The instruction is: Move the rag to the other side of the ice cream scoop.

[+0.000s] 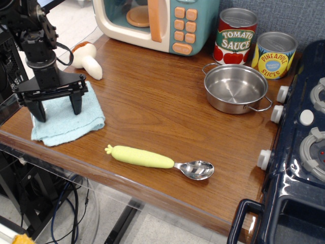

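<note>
On my screen I counted one rag [68, 122], one ice cream scoop [158, 162], one steel pot [236, 88], two cans, one toy mushroom [87, 57] and one toy microwave [158, 22], all on a single wooden counter [152, 96]. The cans stood side by side at the back, the red tomato sauce can [235, 35] to the left of the yellow pineapple slices can [273, 54], and the pot sat just in front of them. The microwave occupied the back edge, and the mushroom lay near its front left corner. A dark blue toy stove [299, 168] filled the right side, with three white knobs showing along its near face. The rag lay flat near the front left corner of the counter, well apart from the scoop. The scoop lay close to the front edge, its pale yellow-green handle pointing left toward the rag and its shiny bowl pointing right. My gripper [57, 107] stood over the rag with its two black fingers spread wide, the span about half the rag's width. Both fingers pointed straight down, the left finger [38, 111] at the rag's far left edge and the right one over the blue cloth nearer its middle. Their tips appeared to meet the cloth, but I could not tell whether they pressed into it, and nothing sat clamped between them.
</note>
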Robot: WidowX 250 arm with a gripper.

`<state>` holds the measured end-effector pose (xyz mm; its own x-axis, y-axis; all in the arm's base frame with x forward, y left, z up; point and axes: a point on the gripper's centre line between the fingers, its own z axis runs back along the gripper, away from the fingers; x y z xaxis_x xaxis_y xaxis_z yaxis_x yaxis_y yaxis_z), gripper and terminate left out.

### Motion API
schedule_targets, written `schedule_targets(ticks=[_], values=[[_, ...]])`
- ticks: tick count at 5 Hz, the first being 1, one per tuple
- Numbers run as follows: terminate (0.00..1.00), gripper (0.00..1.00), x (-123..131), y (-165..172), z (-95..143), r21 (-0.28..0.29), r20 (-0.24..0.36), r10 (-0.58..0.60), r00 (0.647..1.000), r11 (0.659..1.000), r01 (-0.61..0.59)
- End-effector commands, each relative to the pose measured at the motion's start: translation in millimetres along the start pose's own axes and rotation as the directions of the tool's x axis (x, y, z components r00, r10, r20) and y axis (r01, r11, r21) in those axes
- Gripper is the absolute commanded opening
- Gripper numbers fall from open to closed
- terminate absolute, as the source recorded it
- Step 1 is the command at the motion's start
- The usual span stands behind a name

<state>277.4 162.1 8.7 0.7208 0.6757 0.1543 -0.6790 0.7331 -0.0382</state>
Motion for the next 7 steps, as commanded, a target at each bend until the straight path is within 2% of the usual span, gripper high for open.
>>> schedule_targets(ticks=[1, 3, 4, 5, 6, 7], values=[[0.00, 1.00, -42, -88, 3, -0.067, -0.014, -0.133, 0.991, 0.989, 0.132], [0.00, 1.00, -90, -150, 6, -0.115, -0.036, -0.332, 0.943, 0.938, 0.326], [0.00, 1.00, -116, -165, 9, -0.131, -0.038, -0.440, 0.897, 0.892, 0.432], [0.00, 1.00, -146, -175, 14, -0.177, -0.056, -0.540, 0.840, 0.833, 0.524], [0.00, 1.00, -165, -186, 17, -0.207, -0.053, -0.615, 0.787, 0.778, 0.594], [0.00, 1.00, -173, -196, 23, -0.223, -0.042, -0.657, 0.753, 0.741, 0.634]])
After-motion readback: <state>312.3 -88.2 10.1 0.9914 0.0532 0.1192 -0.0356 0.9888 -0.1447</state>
